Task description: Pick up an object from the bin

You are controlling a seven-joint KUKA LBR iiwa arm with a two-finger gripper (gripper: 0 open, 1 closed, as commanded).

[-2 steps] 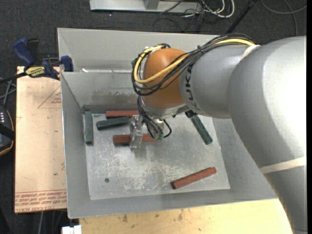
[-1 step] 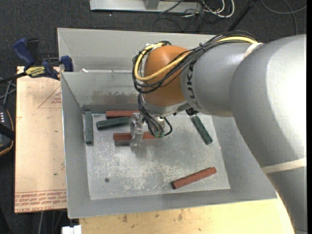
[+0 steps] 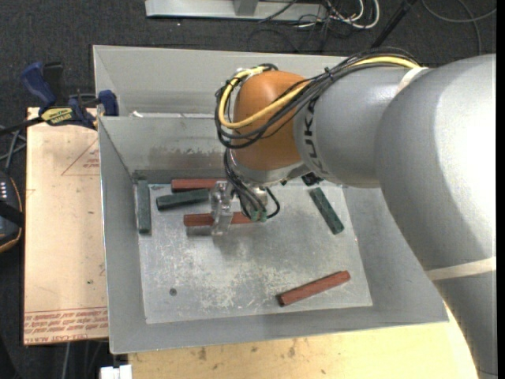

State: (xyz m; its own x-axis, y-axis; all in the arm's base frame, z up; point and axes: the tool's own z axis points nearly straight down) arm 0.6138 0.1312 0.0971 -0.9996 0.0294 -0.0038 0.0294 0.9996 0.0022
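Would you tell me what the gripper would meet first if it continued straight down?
Probably the red-brown bar lying right under the gripper, though depth is unclear.

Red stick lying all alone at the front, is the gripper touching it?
No, that red stick lies alone, well apart from the gripper.

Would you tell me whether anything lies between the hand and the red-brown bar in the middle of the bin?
Nothing visible does. The hand is down at the red-brown bar, over its middle. The dark green bar lies close by toward the back wall, beside the hand rather than in between.
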